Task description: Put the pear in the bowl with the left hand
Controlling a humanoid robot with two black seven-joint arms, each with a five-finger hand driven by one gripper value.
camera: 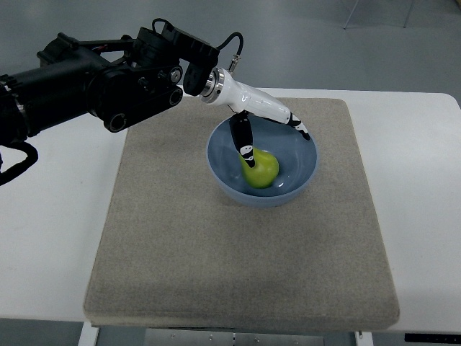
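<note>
The pear lies inside the blue bowl, low on its floor and a little left of centre. Its long axis cannot be told from this steep view — the fruit reads as a rounded green lump, and no stem shows. The left hand reaches in over the bowl's far rim; its thumb points down and touches the pear's upper left, partly covering it. The other finger stretches along the rim — spread, not closed around the fruit. The bowl stands on a beige mat on a white table.
</note>
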